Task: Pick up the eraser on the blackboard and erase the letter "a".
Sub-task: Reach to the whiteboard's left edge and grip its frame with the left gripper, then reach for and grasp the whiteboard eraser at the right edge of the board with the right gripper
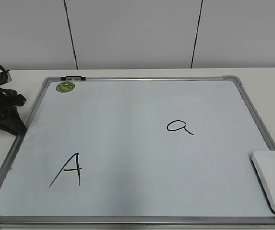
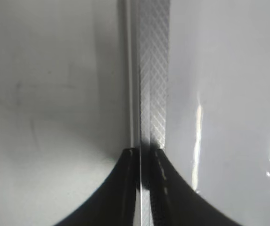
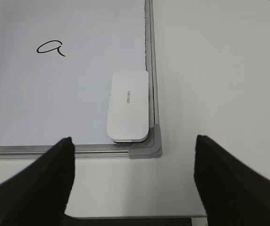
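Note:
The blackboard (image 1: 127, 143) is a white board in a silver frame lying flat on the table. The letter "a" (image 1: 179, 126) is written right of centre; it also shows in the right wrist view (image 3: 50, 47). The eraser (image 1: 274, 179) is a white block lying on the board's near right corner (image 3: 127, 106). My right gripper (image 3: 134, 139) is open and empty, hovering over the table just in front of that corner and the eraser. My left gripper (image 1: 5, 115) is shut on the edge of the board's left frame (image 2: 152, 84), holding it.
A larger capital "A" (image 1: 69, 170) is on the board's near left. A round green sticker (image 1: 65, 86) and a small black clip (image 1: 73, 77) are at the far left corner. White table (image 3: 219, 70) surrounds the board; a wall stands behind.

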Robot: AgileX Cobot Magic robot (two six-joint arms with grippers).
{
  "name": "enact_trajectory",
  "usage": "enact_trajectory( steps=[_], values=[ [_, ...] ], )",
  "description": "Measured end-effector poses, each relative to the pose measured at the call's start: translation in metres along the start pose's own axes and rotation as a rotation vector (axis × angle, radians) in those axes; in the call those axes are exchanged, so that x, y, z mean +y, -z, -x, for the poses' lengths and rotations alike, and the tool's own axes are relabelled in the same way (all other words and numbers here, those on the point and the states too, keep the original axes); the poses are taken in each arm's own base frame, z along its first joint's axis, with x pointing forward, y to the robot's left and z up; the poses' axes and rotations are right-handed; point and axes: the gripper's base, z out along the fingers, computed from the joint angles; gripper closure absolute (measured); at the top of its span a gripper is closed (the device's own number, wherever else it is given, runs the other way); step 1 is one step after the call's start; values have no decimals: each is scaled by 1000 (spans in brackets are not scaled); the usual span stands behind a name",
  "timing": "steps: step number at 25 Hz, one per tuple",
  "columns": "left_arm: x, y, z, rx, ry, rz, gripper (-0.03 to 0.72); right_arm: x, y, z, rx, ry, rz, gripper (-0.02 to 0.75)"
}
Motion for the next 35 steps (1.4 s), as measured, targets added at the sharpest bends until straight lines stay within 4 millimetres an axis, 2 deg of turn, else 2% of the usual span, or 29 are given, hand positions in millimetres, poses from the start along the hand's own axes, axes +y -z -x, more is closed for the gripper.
enact_trajectory(
  steps=[9,13,16,20,24,29,33,35],
  values=[
    [1,0,0,4,2,-1,656,2,5,5,-19,1,18,161],
    [1,0,0,4,2,-1,657,3,5,35,17,30,22,212],
    [1,0,0,4,2,-1,657,5,-8,63,28,17,43,225],
    [1,0,0,5,2,-2,657,7,-39,86,149,34,77,226],
    [1,0,0,5,2,-2,657,9,-82,98,372,11,112,225],
    [1,0,0,5,1,-2,657,6,-139,96,601,2,103,225],
    [1,0,0,5,1,-2,657,4,-175,90,693,-6,92,224],
    [1,0,0,6,1,-3,657,4,-189,85,738,-11,90,193]
  ],
)
